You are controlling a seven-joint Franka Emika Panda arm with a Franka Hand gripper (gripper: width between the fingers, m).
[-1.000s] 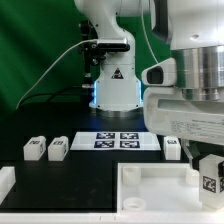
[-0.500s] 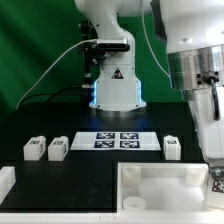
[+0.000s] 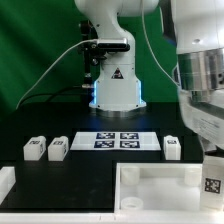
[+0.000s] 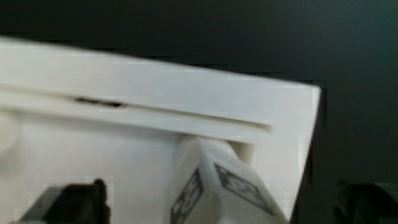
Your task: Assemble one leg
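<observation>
The end effector (image 4: 222, 203) has shifted above the rimmed white tray (image 3: 160, 181), blocky tagged leg (image 3: 211, 185) beneath it, grip open.

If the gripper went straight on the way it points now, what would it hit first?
The gripper points down with the leg let go beneath it, so it would likely meet the leg first, near the white tray-like panel's raised rim. The gap between them is unclear.

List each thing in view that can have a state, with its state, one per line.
leg under hand: let go, at the corner of the tray.
hand: open.
tray: lying flat, rim up.
leg farthest to the exterior view's left: loose on table.
leg beside it: loose on table.
leg beside marker board: loose on table.
</observation>
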